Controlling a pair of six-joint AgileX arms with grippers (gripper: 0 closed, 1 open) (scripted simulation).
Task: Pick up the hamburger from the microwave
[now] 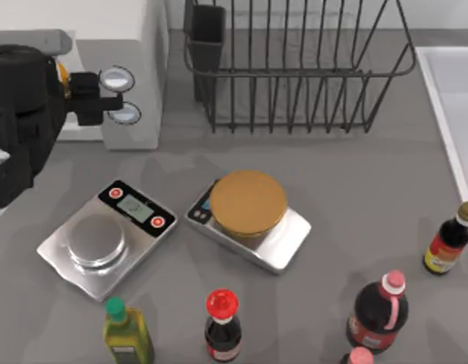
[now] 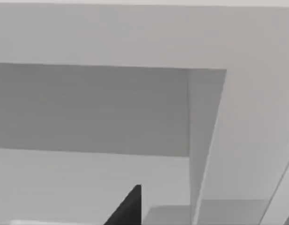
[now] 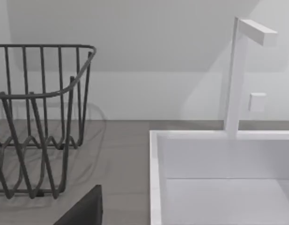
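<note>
At the top view's far left, the left arm [image 1: 17, 114] reaches toward the microwave [image 1: 139, 68], whose two round buttons face the worktop [image 1: 355, 197]. A sliver of yellow-orange, the hamburger [image 1: 63, 76], peeks out just beside the left claw [image 1: 93, 98] at the mouth of the cavity; whether the claw is apart or clamped on it I cannot tell. The left wrist view looks into the grey-white cavity [image 2: 88, 108].

In front sit two scales: the left scale [image 1: 105, 239] bare, the right scale [image 1: 252, 227] carrying a golden-brown disc [image 1: 247, 203]. Behind them stands a wire rack [image 1: 294, 68]. Bottles [image 1: 222, 326] line the near edge, and a white sink [image 1: 453, 91] lies at far right.
</note>
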